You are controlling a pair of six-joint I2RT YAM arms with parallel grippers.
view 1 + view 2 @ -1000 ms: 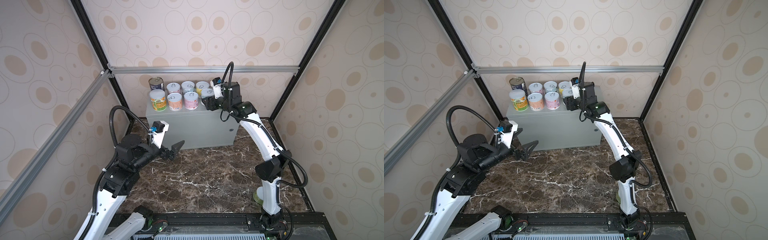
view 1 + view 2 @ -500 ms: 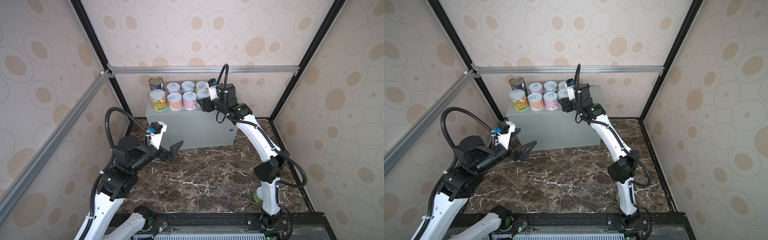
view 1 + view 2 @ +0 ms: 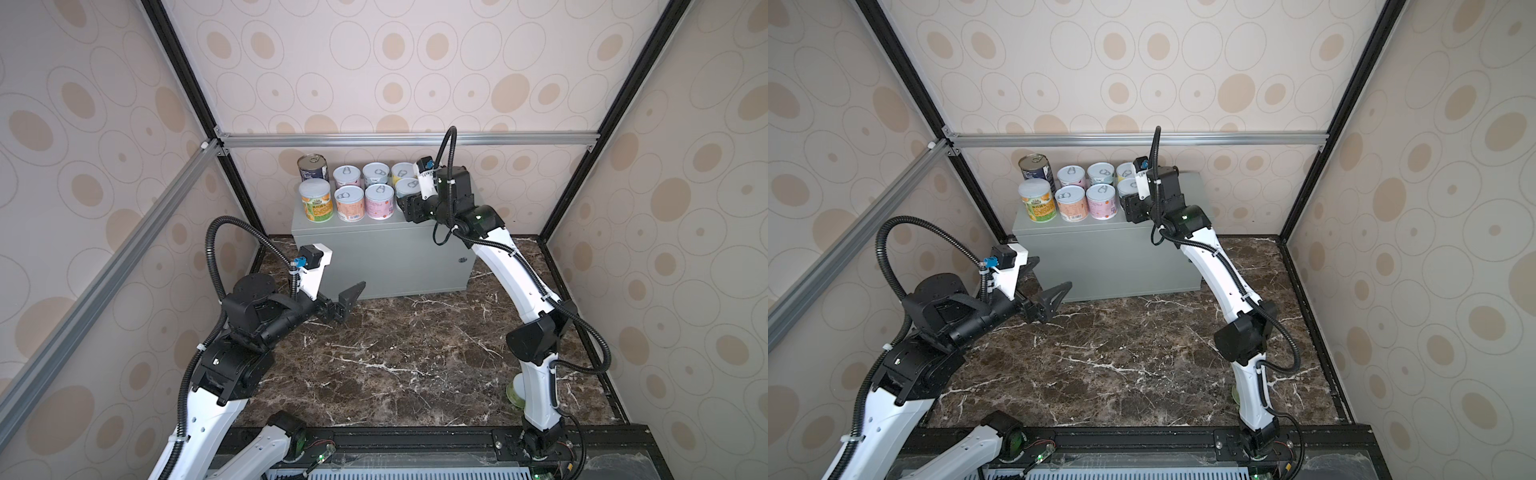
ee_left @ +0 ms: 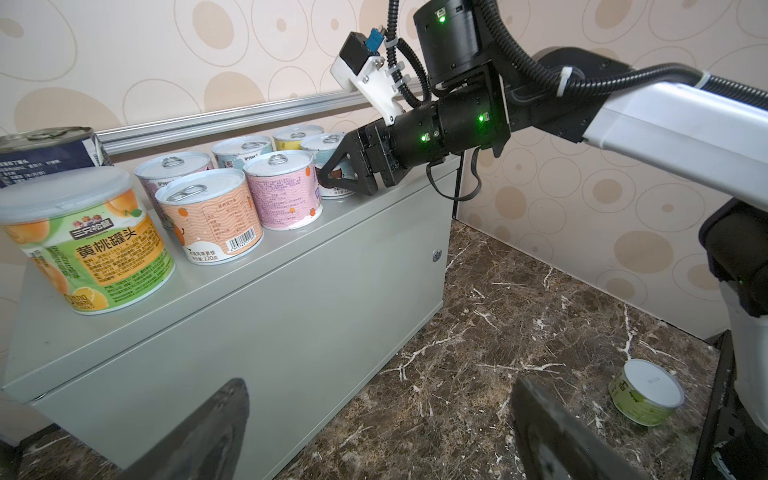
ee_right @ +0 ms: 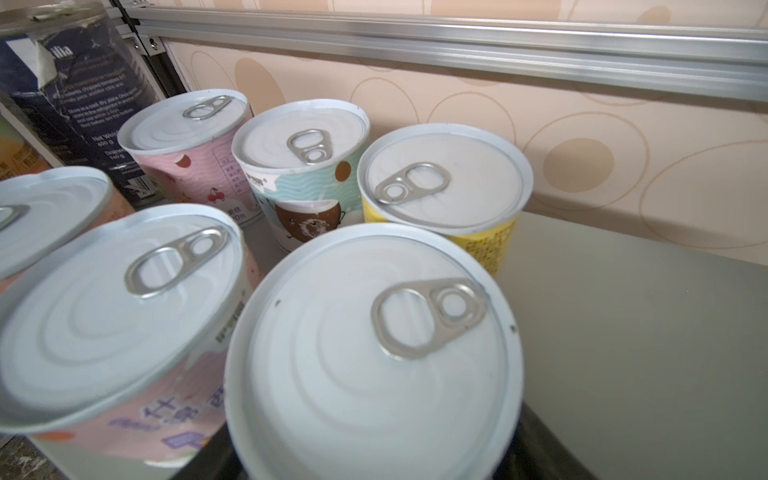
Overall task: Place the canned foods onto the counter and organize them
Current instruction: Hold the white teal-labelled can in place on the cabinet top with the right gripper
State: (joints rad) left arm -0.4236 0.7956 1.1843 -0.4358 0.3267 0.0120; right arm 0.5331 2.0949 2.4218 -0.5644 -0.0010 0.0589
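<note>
1. Risk of knocking: the right claw (image 4: 334,172) is clenched on the held can (image 5: 374,353). This can stands on the grey tabletop (image 4: 291,311) at 12 o'clock of the scene, fourth in the front row. The pink can (image 4: 284,189) is just beside it at its 9 o'clock, and the yellow can (image 5: 444,178) is just behind at 12 o'clock. Jaws that open wide could push either one.
2. Pulling back before the jaws are free could drag the held can toward the front edge, where it may fall.
3. The left claw (image 3: 1050,272) is released and empty. It hangs over the marble floor (image 3: 395,353) at 9 o'clock, near the tabletop's front wall, and a careless forward move may hit this wall.
4. One green can (image 4: 646,392) stands on the floor at 5 o'clock, just beside the right arm's lower link. In both top views the arm half hides it, so I judge that reaching it will be awkward. A swing of that link may tip it.
</note>
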